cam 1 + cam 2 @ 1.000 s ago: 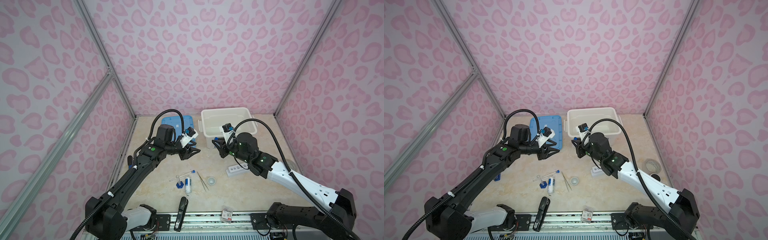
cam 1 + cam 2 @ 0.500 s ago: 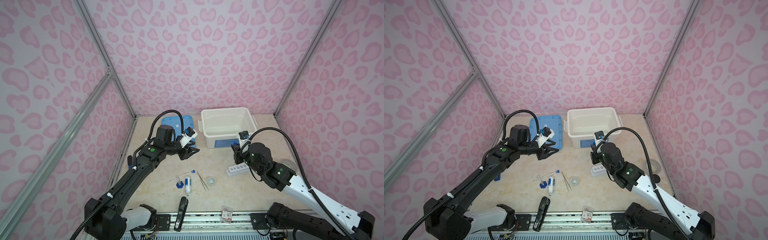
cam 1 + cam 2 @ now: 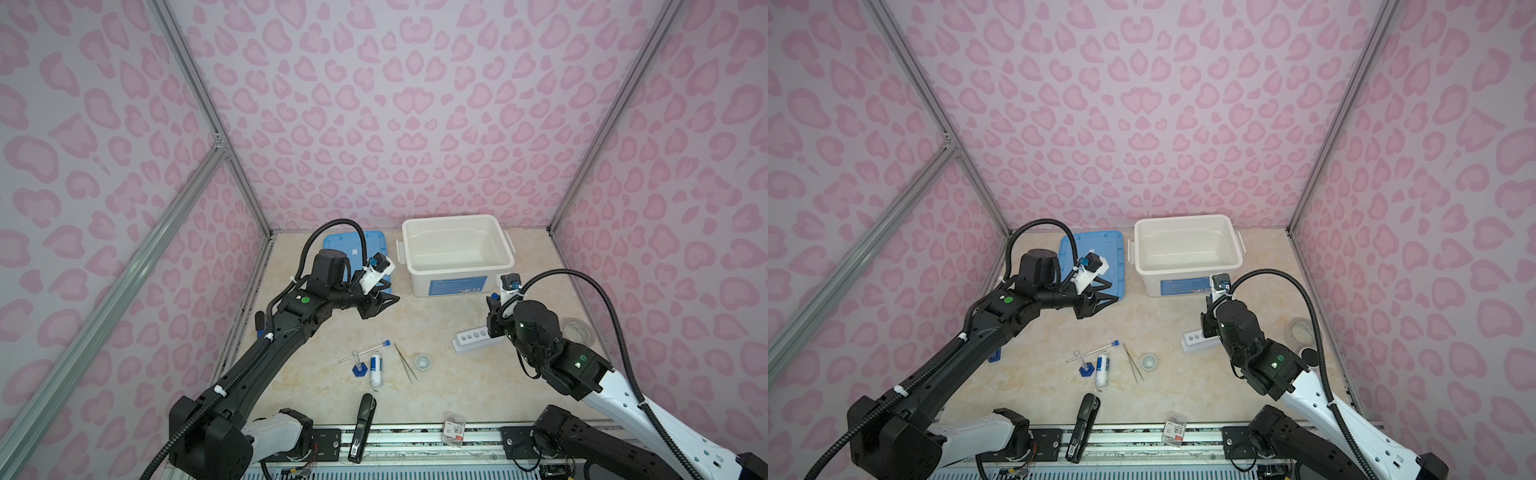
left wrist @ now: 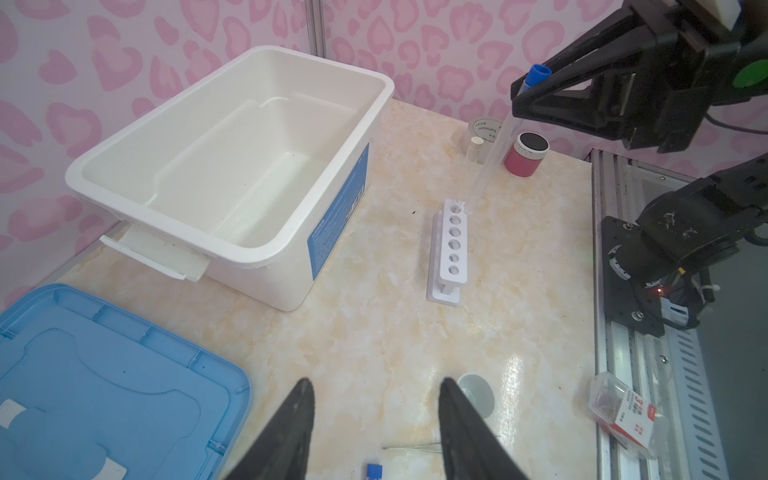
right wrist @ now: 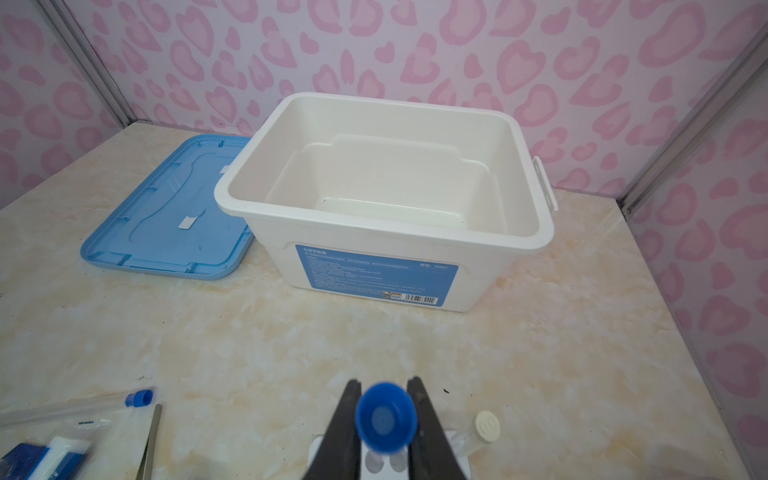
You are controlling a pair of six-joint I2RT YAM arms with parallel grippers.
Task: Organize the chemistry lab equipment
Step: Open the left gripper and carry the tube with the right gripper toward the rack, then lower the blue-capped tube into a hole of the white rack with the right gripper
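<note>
Both top views: the bin (image 3: 457, 286) sits against the back wall, with its blue lid (image 3: 353, 245) flat on the table (image 3: 436, 316) just beside it on the left. The biggest bare stretch of table is the strip between the bin's front and the clutter further forward. That clutter is the loose tube (image 3: 365, 351), cylinder (image 3: 358, 368), bottle (image 3: 376, 368), tweezers (image 3: 405, 361) and cup (image 3: 422, 361), all bunched near each other. The stapler (image 3: 363, 419) lies across the table's front edge onto the rail (image 3: 415, 440). The left gripper (image 3: 386, 303) hovers by the lid's near corner. The right gripper (image 3: 1206, 326) is at the right end of the rack (image 3: 1196, 343), and the tape roll (image 3: 1298, 328) sits near the right wall.

Left wrist view: the left gripper's jaws are spread wide with nothing between them. The bin shows only its bare white floor. The held tube (image 4: 494, 153) hangs a bit tilted from the right gripper (image 4: 519, 99), with its lower end at the rack's far end hole. Honestly can't tell if it's in the hole or just at the rim. The red pot (image 4: 525, 156) beside the tape roll shows its side here.

Right wrist view: the right gripper is clamped on the held tube just below its blue cap, with the rack right underneath. A white-capped tube (image 5: 482, 428) lies just beside the rack. In the top views the arm covers that spot.
</note>
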